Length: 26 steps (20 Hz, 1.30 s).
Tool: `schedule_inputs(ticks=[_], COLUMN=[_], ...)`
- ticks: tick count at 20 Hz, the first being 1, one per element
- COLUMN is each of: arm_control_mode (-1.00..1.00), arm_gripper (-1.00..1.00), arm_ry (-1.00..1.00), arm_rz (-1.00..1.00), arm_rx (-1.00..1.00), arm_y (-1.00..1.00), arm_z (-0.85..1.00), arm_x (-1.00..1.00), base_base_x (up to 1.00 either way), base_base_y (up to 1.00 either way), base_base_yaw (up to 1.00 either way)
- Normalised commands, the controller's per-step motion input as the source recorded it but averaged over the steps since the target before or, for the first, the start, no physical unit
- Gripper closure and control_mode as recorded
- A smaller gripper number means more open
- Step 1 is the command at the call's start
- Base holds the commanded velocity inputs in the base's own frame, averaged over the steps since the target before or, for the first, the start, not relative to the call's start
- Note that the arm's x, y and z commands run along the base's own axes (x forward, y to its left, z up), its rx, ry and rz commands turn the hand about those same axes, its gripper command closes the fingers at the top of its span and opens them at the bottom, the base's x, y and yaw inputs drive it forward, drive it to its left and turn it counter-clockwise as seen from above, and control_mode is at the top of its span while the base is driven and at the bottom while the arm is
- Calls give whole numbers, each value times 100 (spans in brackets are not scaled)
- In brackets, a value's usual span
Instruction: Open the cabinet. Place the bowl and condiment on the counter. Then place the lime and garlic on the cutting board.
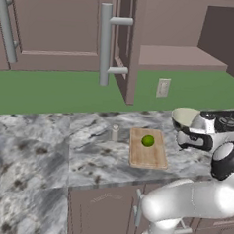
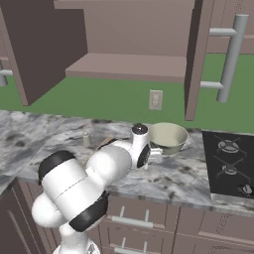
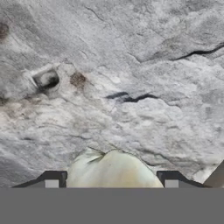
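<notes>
The garlic (image 3: 111, 168) sits between the two dark fingertips (image 3: 51, 180) in the hand view, its pale pointed bulb cut off by the lower edge; the jaws stand spread on either side of it, and whether the tips touch the bulb cannot be told. Marble bench (image 3: 144, 65) lies beyond it. In the left base view the lime (image 1: 148, 140) rests on the cutting board (image 1: 147, 155), near the board's far edge, and the shaker (image 1: 115, 132) stands upright on the bench (image 1: 38, 143) just left of the board, apart from it. The bowl (image 1: 184, 117) stands on the bench to the right of the board; its lower part is hidden behind the arm's wrist, and its cream inside appears empty. In the right base view the bowl (image 2: 168, 137) stands just left of the black hob (image 2: 229, 161), and the arm covers most of the board. The wall cabinet (image 1: 182, 59) stands open, its doors (image 1: 130, 45) swung outward, and the visible shelf carries nothing. The gripper (image 3: 111, 180) itself can be seen beside the bowl in both base views.
</notes>
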Motion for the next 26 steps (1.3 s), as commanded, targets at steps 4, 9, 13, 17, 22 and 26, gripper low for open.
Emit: schedule_inputs(ticks=[4,9,13,17,22,26], arm_control_mode=[-100,-100,-100,-100,-100,-100], arm_gripper=[100,100,100,100,100,100], arm_ry=[-11,-3,0,2,13,9], arm_rz=[1,4,8,7,3,1], arm_rx=[-1,0,0,2,9,4], arm_y=[45,66,73,68,25,17], arm_z=[45,58,38,4,-28,-29], arm_x=[-32,-4,-14,0,0,6], base_base_x=[0,0,0,0,0,0], base_base_y=[0,0,0,0,0,0], base_base_yaw=[0,0,0,0,0,0])
